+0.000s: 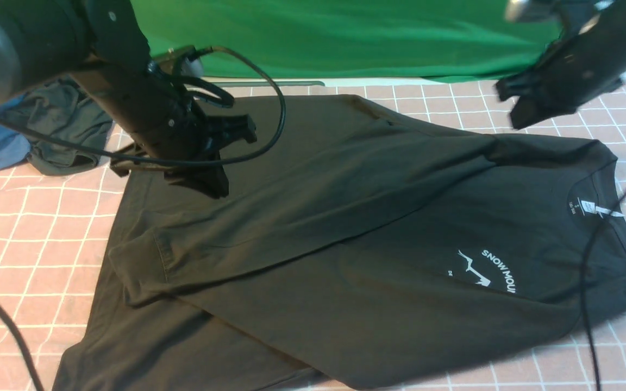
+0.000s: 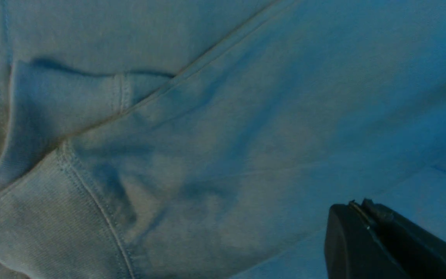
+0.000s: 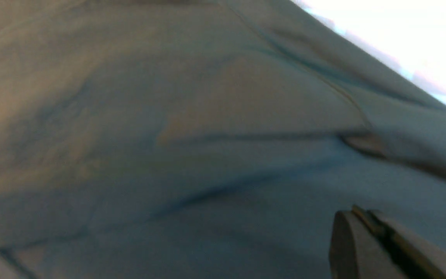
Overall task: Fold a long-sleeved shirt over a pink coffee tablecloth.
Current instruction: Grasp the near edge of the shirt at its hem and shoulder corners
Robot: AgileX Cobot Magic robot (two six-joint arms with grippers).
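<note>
Across the black shirt [image 1: 302, 244], "SNOW MOU…" reads in white; both arms' fingers [image 2: 356, 224] are closed, empty.

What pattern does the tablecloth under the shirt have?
Thin white grid lines on pink tablecloth; the front view shows it best.

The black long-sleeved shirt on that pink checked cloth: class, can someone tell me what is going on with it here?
A two-armed robot is partway through folding the large black long-sleeved shirt on the dusty-pink tablecloth with white grid lines. One sleeve lies diagonally across the body, while the collar and part of the white chest print show. Neither gripper holds fabric: the left gripper and the right gripper are both shut above the shirt. The other sleeve is folded in too.
</note>
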